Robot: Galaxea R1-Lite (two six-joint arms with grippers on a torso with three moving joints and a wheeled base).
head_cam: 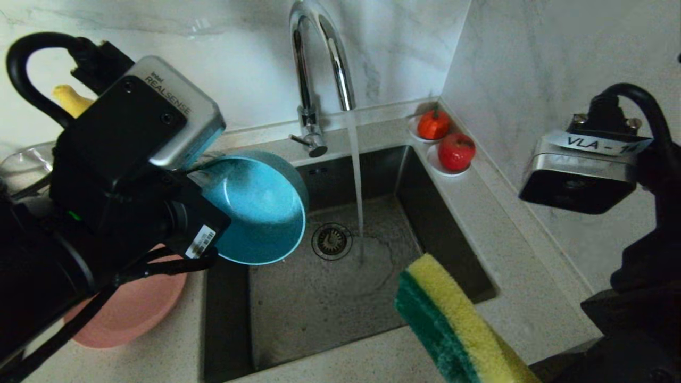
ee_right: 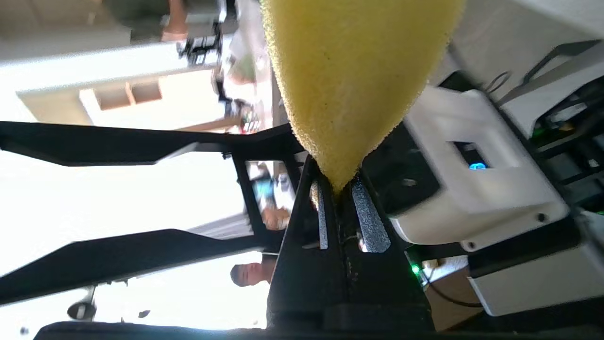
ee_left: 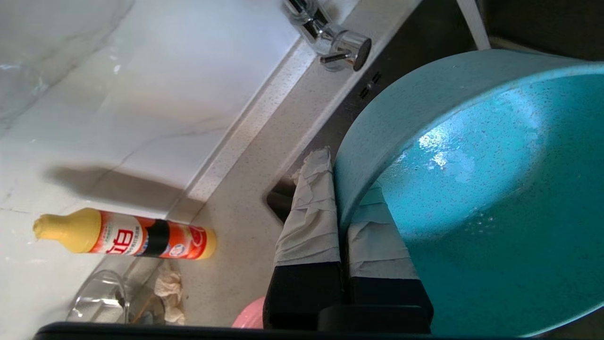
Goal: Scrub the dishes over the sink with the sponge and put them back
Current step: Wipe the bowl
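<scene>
The left gripper (ee_left: 342, 208) is clamped on the rim of the teal bowl (head_cam: 255, 207), one taped finger (ee_left: 309, 212) on the outer wall and the other against the inner face. In the head view the bowl hangs tilted over the left part of the sink (head_cam: 298, 314), its opening turned toward the centre of the basin. The inner surface shows a wet sheen in the left wrist view.

The right gripper (ee_right: 337, 198) is pinched shut on one end of the sponge (head_cam: 452, 319); the foam is squeezed to a narrow wedge between the pads. In the head view the sponge stands over the front right corner of the sink, yellow face up and to the right, green scouring face toward the left. Sponge and bowl are well apart, with the drain strainer (head_cam: 331, 240) between them.

The tap (head_cam: 319, 69) runs; the stream lands just beside the strainer, touching neither bowl nor sponge.

The pink plate (head_cam: 127, 314) rests on the counter to the left of the sink, partly hidden under the left arm. The spoon cannot be located in these views.

Judged progress: both tools of the scrubbing step are in hand and over the basin, but no contact exists, so scrubbing of the bowl appears not yet under way. Whether the plate has been cleaned cannot be determined. Remaining, at minimum: bring sponge to bowl, scrub, and set the bowl back.
</scene>
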